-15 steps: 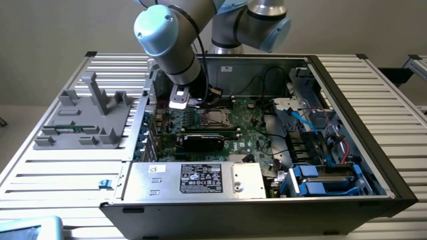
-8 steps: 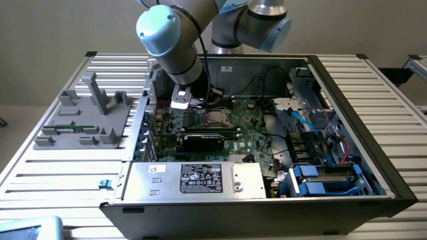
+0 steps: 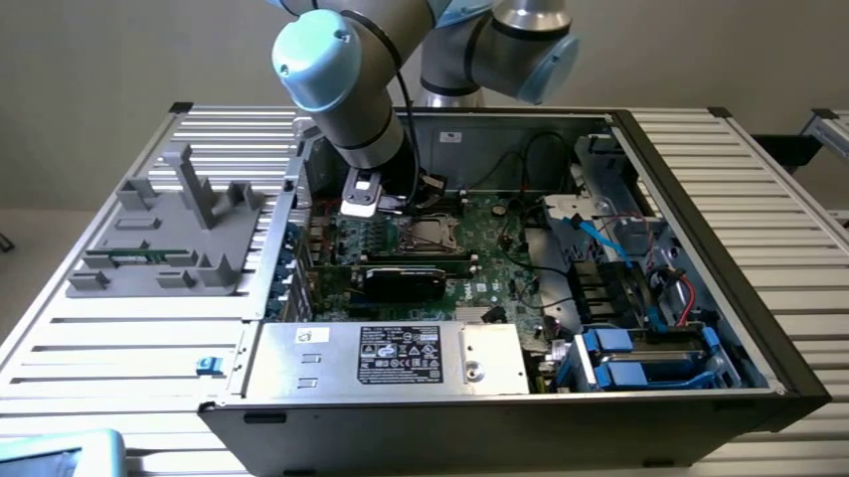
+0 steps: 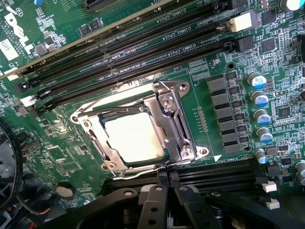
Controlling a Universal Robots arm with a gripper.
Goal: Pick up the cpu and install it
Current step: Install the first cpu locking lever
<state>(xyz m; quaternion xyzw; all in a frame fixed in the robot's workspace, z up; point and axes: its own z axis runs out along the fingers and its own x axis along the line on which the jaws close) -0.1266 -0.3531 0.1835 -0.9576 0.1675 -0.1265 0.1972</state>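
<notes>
Arm: grey and pale-blue robot arm [image 3: 352, 84], reaching down from the far side into an open computer case [image 3: 690, 248].
Hand: black hand [image 4: 167, 188] poised just above the motherboard, its fingers [image 4: 155, 205] drawn together at the middle with nothing between them; it touches no part.
CPU: the cpu [image 4: 132, 137], a flat square with a bright silver top, lies seated in the socket, level with its surround. In the exterior view it is the small pale square [image 3: 431, 235] at the middle of the board, just beside the arm's lower end.
Socket frame: shiny metal retention frame [image 4: 174, 119] around the cpu, with screws at its corners and a thin wire lever along one side.
Memory slots: several long black slots [image 4: 143, 52] run parallel beside the socket; more slots [image 4: 214, 174] lie between the socket and the hand.
Motherboard: green board [image 4: 57, 19] with a row of round capacitors [image 4: 259, 102] well apart from the socket.
Expansion card: black rectangular card [image 3: 412, 278] standing on the board, near the socket.
Power supply: large silver box with a black label [image 3: 398, 356] at the case's near edge.
Drive bays: blue-tabbed carriers [image 3: 637, 363] at the exterior view's right.
Bench: slatted metal bench [image 3: 119, 338] carrying the case.
Fixture: grey moulded holder [image 3: 173, 234] on the bench, at the exterior view's left.
</notes>
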